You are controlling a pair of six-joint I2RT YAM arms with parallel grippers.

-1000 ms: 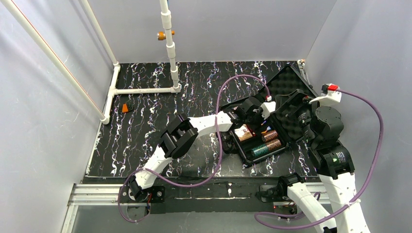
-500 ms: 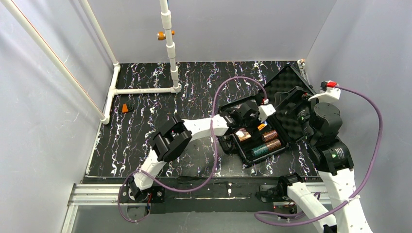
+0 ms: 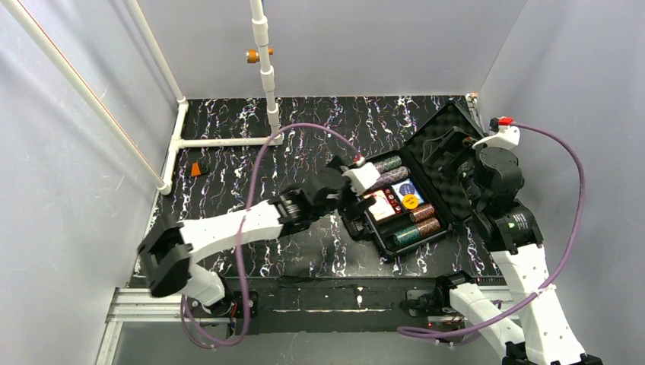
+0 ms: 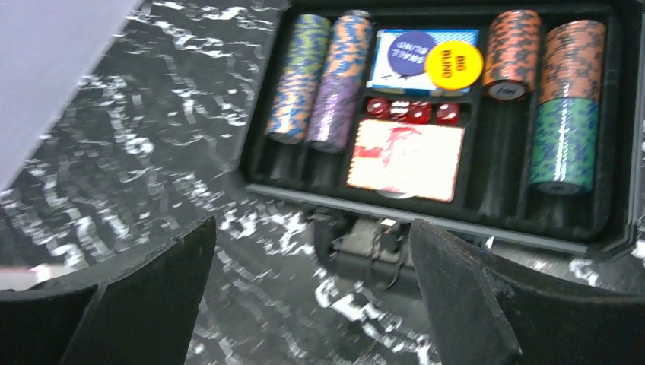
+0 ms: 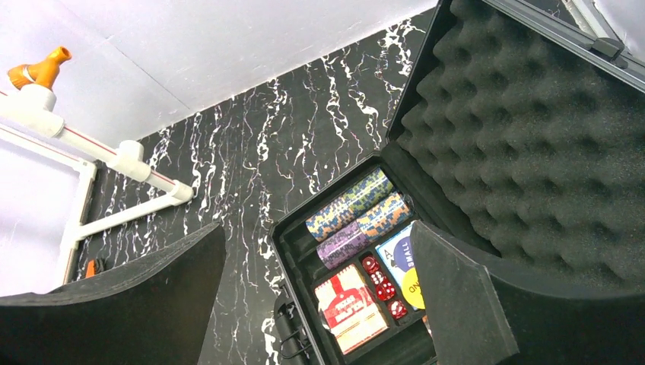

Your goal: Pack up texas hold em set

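Observation:
The black case lies open with its tray (image 3: 374, 240) at centre right and its egg-crate foam lid (image 3: 445, 137) raised behind. In the left wrist view the tray (image 4: 258, 144) holds chip stacks (image 4: 319, 76), a red deck (image 4: 407, 160), red dice (image 4: 411, 111), a blue deck (image 4: 384, 76), a blue button (image 4: 407, 47) and a yellow button (image 4: 454, 65). My left gripper (image 3: 354, 196) (image 4: 312, 296) is open and empty, just outside the tray's handle side (image 4: 373, 243). My right gripper (image 3: 464, 173) (image 5: 316, 304) is open and empty, over the foam lid (image 5: 532, 129), to the right of the tray.
A white PVC pipe frame (image 3: 228, 141) stands at the back left with an orange fitting (image 3: 257, 55) high on its post. A small orange and black object (image 3: 199, 169) lies by the left wall. Grey walls close in the black marbled table (image 3: 251, 198).
My left gripper has drawn back out of the case to its left edge and the left arm has dropped low. The blue deck and the buttons now show. My right gripper rose slightly.

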